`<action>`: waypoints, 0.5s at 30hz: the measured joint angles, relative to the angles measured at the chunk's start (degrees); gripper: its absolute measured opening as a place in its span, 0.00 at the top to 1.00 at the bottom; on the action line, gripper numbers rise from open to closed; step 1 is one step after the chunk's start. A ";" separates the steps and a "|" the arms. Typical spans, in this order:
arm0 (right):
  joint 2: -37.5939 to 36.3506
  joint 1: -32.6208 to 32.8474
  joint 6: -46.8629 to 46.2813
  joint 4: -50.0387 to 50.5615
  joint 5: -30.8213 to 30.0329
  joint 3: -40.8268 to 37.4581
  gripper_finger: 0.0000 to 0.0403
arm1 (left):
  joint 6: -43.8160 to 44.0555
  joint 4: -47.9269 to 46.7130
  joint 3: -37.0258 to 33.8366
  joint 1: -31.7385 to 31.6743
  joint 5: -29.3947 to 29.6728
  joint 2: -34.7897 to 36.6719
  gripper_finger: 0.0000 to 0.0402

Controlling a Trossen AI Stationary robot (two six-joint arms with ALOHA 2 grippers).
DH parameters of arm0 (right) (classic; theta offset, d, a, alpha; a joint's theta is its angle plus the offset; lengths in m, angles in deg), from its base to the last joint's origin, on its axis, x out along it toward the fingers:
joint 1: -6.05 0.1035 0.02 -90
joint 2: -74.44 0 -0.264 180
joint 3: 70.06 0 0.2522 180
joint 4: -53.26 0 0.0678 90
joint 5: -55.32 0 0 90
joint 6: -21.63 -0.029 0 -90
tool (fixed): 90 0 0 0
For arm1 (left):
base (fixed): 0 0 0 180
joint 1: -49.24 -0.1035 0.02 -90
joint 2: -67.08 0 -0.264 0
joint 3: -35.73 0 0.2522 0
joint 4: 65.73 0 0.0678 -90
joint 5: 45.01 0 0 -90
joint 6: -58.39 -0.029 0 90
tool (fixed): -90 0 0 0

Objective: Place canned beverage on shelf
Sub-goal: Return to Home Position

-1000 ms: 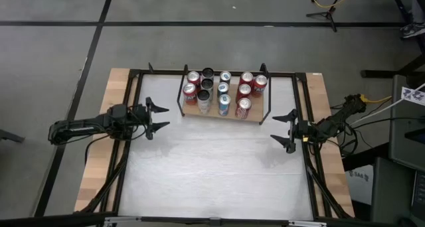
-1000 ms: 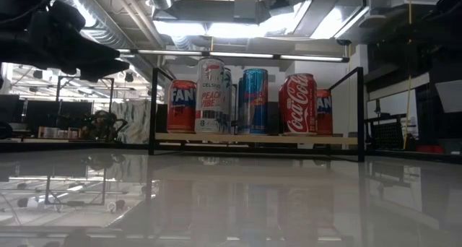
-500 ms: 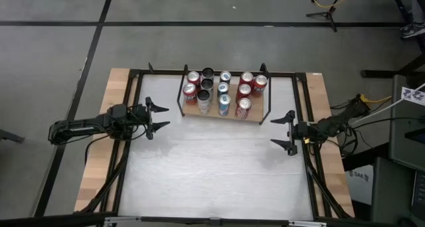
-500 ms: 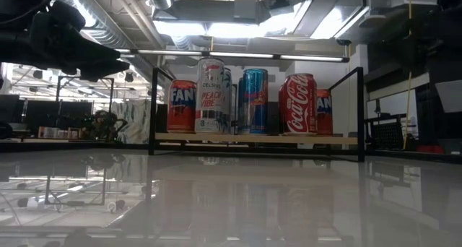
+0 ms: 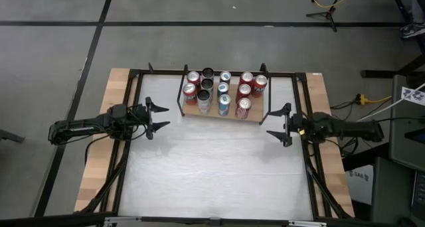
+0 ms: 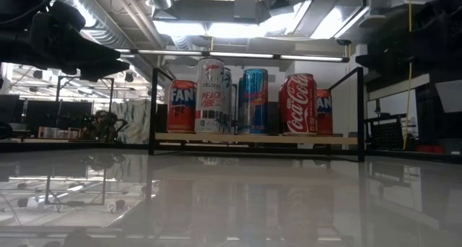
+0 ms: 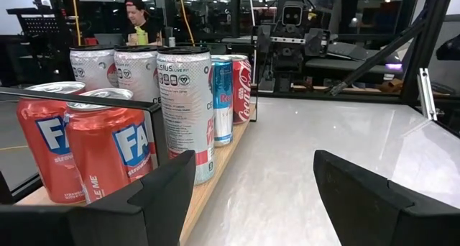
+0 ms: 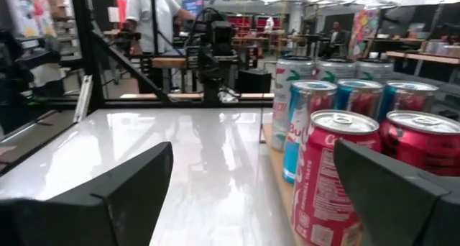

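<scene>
Over the left of the tabletop (image 5: 212, 174), the left gripper (image 5: 167, 117) hovers, its fingers (image 7: 162, 196) spread wide and empty. On the shelf (image 6: 253, 139) at the far middle, soda cans (image 5: 224, 106) stand upright in rows. Near its right end, the right gripper (image 5: 269, 124) hovers, fingers wide, empty.

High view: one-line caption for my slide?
Cans stand in rows on the shelf; open left gripper and open right gripper sit at opposite sides of the table.
</scene>
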 joint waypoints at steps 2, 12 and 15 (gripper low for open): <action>0.00 -3.05 -0.84 0.44 4.28 -0.04 0.07 | 0.00 0.00 0.00 0.00 0.02 0.00 0.31; 0.07 -8.40 -0.88 1.38 7.98 -0.04 0.07 | 0.00 0.00 0.00 0.00 0.02 0.00 0.31; 0.38 -8.45 -0.84 1.39 7.98 -0.04 0.07 | 0.00 0.00 0.00 0.00 0.03 0.00 0.31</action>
